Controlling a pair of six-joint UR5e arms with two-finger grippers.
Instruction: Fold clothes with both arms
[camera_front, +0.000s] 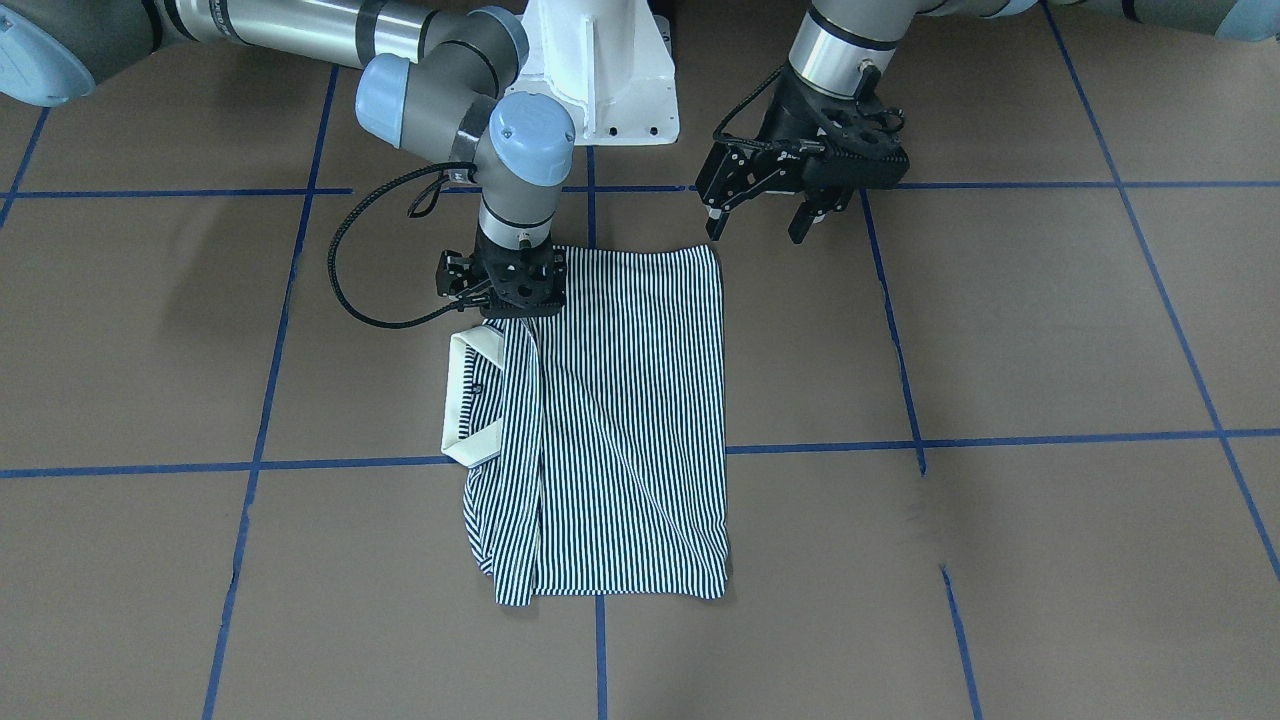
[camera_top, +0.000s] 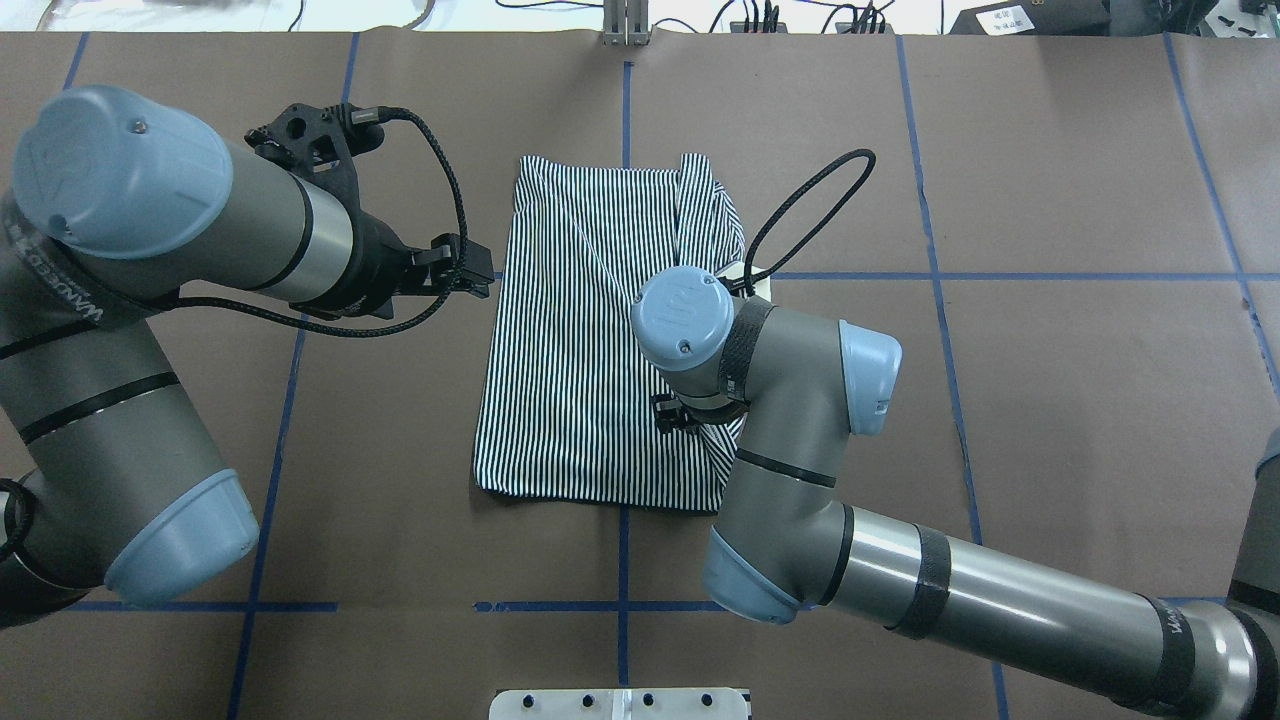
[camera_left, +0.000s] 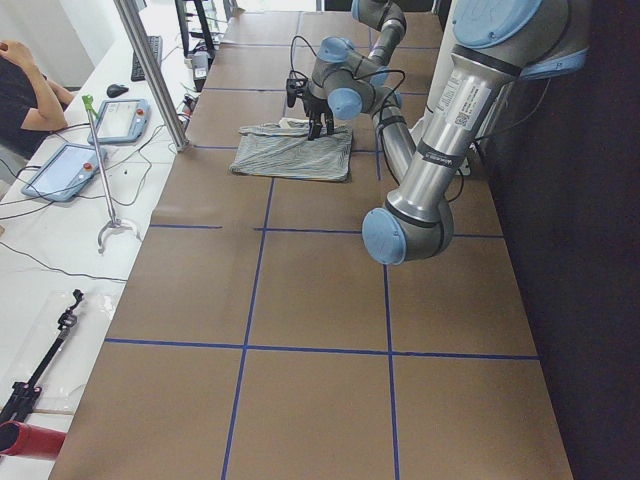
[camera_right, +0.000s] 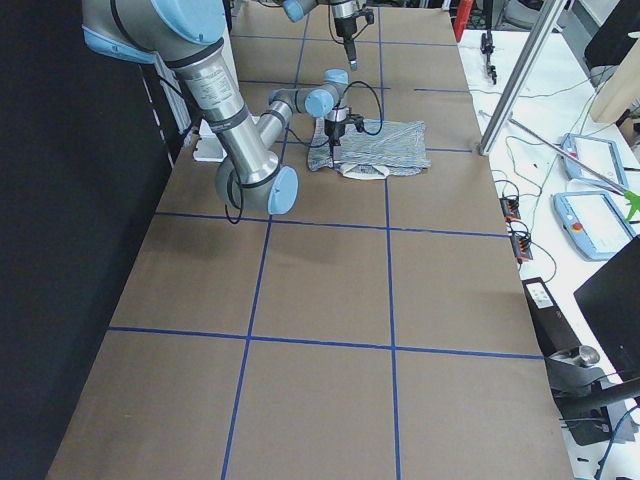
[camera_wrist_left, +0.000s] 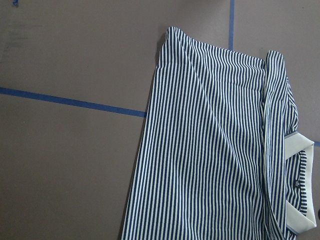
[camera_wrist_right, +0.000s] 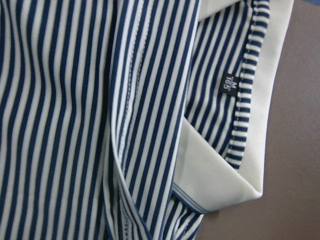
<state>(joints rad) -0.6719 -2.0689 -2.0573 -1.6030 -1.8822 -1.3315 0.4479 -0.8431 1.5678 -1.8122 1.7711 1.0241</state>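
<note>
Showing polo shirt folded at frame centre; left gripper, jaws spread, hovering off its upper right corner; right gripper planted by cream collar, fingers hidden: cannot tell its grip.

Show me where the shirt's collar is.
In the front-facing view, the cream collar juts from the striped shirt's view-left edge, just below the right end effector.

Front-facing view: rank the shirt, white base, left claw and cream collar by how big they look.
Largest to smallest:
1. shirt
2. left claw and white base, about alike; the base is cut off by the frame's top, so I won't split them
3. collar, clearly smallest
</note>
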